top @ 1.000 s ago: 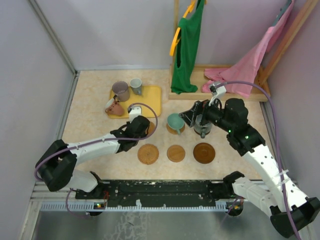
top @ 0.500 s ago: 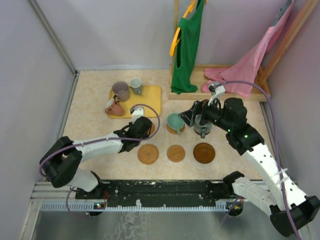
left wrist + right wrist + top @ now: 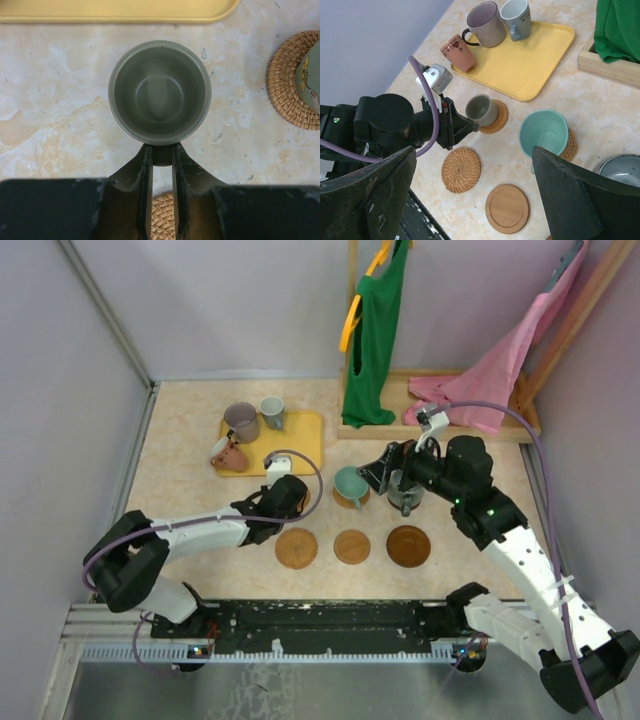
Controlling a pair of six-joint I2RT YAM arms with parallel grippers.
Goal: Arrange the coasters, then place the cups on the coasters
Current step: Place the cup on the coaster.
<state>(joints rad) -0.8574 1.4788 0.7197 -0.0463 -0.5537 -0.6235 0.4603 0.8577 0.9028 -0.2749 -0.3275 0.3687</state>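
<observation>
My left gripper [image 3: 162,156] is shut on the handle of a grey-green cup [image 3: 160,92], which the right wrist view shows over a brown wooden coaster [image 3: 501,118]; whether the cup rests on it I cannot tell. In the top view this gripper [image 3: 288,496] hides the cup. A teal cup [image 3: 350,483] stands on a woven coaster [image 3: 292,82]. Three bare coasters lie in a front row: woven [image 3: 296,547], light wood [image 3: 352,546], dark brown [image 3: 408,546]. My right gripper [image 3: 474,150] is open and empty, hanging by a grey cup [image 3: 622,171].
A yellow tray [image 3: 303,440] at the back left holds a purplish cup [image 3: 241,421], a grey-blue cup [image 3: 272,412] and a tipped reddish-brown cup [image 3: 228,454]. A wooden rack base [image 3: 440,432] with a green garment [image 3: 375,340] and a pink one [image 3: 500,365] stands at the back right.
My left gripper has shifted slightly to the right with the grey-green cup in its grip. The right arm has stayed still.
</observation>
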